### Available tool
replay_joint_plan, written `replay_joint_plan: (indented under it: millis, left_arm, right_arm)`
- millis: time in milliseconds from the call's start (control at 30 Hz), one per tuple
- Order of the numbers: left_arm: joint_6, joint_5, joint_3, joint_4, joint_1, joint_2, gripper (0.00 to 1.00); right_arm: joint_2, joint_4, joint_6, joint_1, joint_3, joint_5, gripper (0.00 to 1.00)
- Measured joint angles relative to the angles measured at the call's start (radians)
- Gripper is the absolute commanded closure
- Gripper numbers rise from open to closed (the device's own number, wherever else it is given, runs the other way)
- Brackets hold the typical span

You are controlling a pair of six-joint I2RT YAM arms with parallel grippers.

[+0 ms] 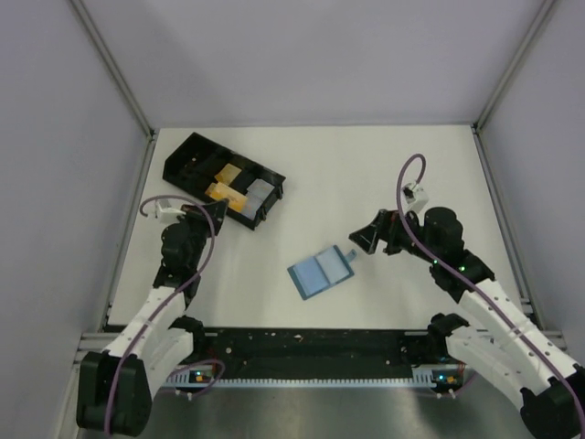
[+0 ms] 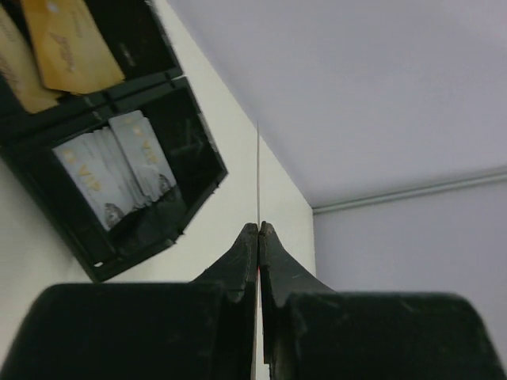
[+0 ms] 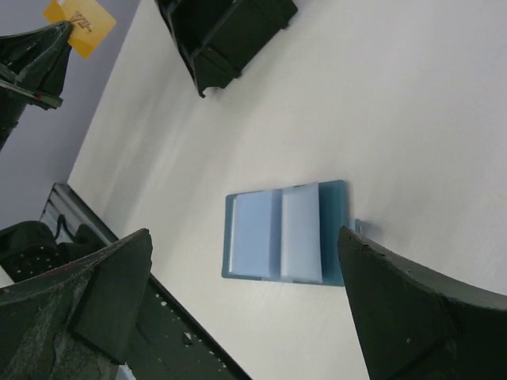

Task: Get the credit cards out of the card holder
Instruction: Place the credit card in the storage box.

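Left fingers (image 2: pixel 238 269) pinch orange card (image 3: pixel 79 24); right fingers (image 3: pixel 412 309) spread; silver cards (image 2: pixel 119 166) read VIP.

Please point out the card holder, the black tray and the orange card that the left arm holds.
card holder (image 1: pixel 320 273), top view, middle of its open inner panels
black tray (image 1: pixel 188 157), top view, bare far-left compartment
orange card (image 3: pixel 79 24), right wrist view, its printed face
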Motion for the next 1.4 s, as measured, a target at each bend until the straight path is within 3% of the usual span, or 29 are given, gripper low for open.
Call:
replay_joint_plan:
  millis: [200,667,1000,1200,1400]
  left_arm:
    - [-0.022,0.01,0.079,0.013,0.104,0.228,1.0]
    - [-0.096,0.117,0.523,0.148,0.233,0.929,1.0]
    - [-0.094,0.145,0.71,0.025,0.233,1.059,1.0]
    - [-0.061,0.139,0.793,-0.105,0.233,1.109,0.84]
    - [-0.016,0.124,0.813,-0.241,0.233,1.119,0.6]
  right_arm:
    - [-0.031,-0.092,-0.073,-0.001,0.0,0.102,0.02]
    - [-0.075,-0.162,-0.178,-0.001,0.007,0.246,0.02]
    - [-0.075,-0.162,-0.196,-0.001,0.007,0.264,0.02]
    - [-0.075,-0.162,-0.202,-0.001,0.007,0.264,0.02]
    - [-0.078,-0.164,-0.203,-0.001,0.007,0.259,0.02]
